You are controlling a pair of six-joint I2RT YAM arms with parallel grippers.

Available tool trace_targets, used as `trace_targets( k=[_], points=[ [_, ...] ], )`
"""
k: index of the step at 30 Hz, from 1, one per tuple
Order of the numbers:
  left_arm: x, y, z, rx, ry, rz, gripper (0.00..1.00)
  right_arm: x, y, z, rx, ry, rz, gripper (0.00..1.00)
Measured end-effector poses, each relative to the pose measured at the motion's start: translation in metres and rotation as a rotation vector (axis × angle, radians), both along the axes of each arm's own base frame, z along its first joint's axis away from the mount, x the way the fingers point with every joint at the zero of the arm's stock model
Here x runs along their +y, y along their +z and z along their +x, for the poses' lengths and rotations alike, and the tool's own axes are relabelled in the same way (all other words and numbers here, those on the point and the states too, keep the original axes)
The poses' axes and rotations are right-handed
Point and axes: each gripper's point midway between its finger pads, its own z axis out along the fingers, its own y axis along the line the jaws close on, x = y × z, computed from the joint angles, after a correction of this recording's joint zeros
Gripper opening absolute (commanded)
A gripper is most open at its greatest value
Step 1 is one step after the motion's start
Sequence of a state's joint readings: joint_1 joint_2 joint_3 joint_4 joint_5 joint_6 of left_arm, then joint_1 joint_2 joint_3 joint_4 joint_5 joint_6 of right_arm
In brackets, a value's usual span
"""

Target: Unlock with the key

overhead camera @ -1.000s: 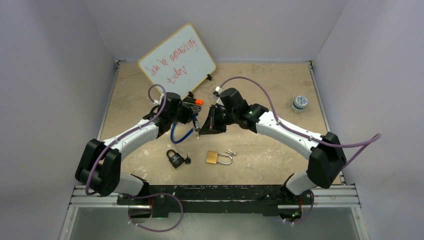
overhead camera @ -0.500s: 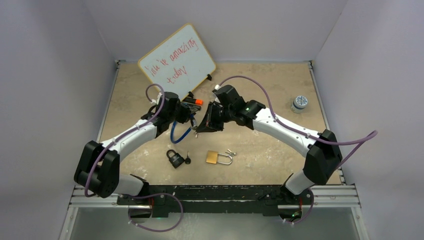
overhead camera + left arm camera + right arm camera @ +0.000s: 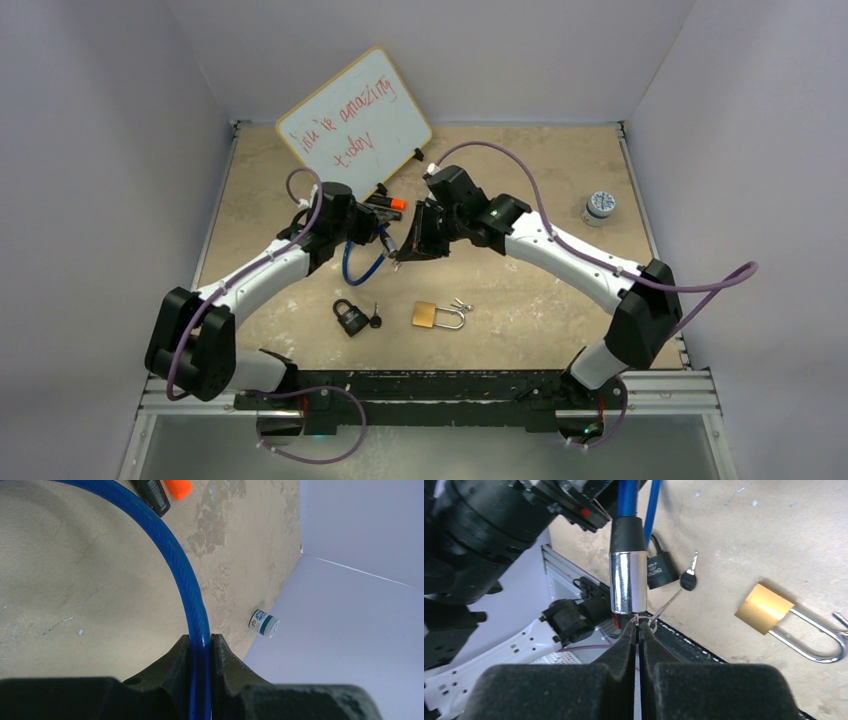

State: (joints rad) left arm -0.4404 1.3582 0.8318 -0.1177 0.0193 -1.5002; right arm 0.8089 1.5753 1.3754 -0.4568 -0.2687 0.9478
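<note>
My left gripper (image 3: 201,639) is shut on the blue cable (image 3: 186,575) of a cable lock and holds it above the table. The cable loop hangs between the arms in the top view (image 3: 353,270). The lock's chrome cylinder (image 3: 628,580) points at my right gripper (image 3: 638,625). That gripper is shut on a small key (image 3: 637,618) whose tip meets the cylinder's end, with a key ring (image 3: 652,624) beside the tips. In the top view the right gripper (image 3: 403,254) sits just right of the left gripper (image 3: 384,236).
A black padlock (image 3: 350,318) with its black-headed key (image 3: 376,321) and a brass padlock (image 3: 425,316) with keys (image 3: 461,304) lie on the table below the grippers. A whiteboard (image 3: 352,118) leans at the back, an orange-capped marker (image 3: 396,204) before it. A small jar (image 3: 599,207) stands right.
Both grippers have barely moved, with the cable lock and the key between them. The padlocks have not moved.
</note>
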Motion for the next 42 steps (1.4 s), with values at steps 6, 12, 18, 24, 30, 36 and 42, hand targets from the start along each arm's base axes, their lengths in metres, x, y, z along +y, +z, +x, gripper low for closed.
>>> trace_targets(
  k=[6,12,18,24,30,36,42],
  points=[
    [-0.003,0.006,-0.004,0.016,0.008,-0.056,0.0,-0.008,-0.007,-0.004,-0.077,0.039,-0.006,0.0],
    [-0.009,0.014,-0.008,0.021,0.003,-0.133,0.0,-0.008,0.004,-0.008,-0.123,0.072,0.069,0.0],
    [-0.013,0.027,-0.017,0.0,-0.002,-0.224,0.0,-0.02,0.011,-0.013,-0.029,-0.013,0.267,0.0],
    [-0.015,0.039,-0.021,-0.014,0.0,-0.286,0.0,-0.026,0.033,-0.009,-0.049,-0.01,0.394,0.0],
    [-0.016,0.045,-0.024,-0.047,-0.005,-0.342,0.0,-0.025,0.033,-0.016,-0.059,0.033,0.442,0.0],
    [-0.015,0.051,-0.026,-0.079,-0.001,-0.377,0.0,-0.024,0.036,-0.02,0.007,0.015,0.507,0.0],
    [-0.017,0.07,-0.022,-0.147,-0.009,-0.416,0.0,-0.02,0.05,-0.021,0.028,0.014,0.583,0.0]
  ],
)
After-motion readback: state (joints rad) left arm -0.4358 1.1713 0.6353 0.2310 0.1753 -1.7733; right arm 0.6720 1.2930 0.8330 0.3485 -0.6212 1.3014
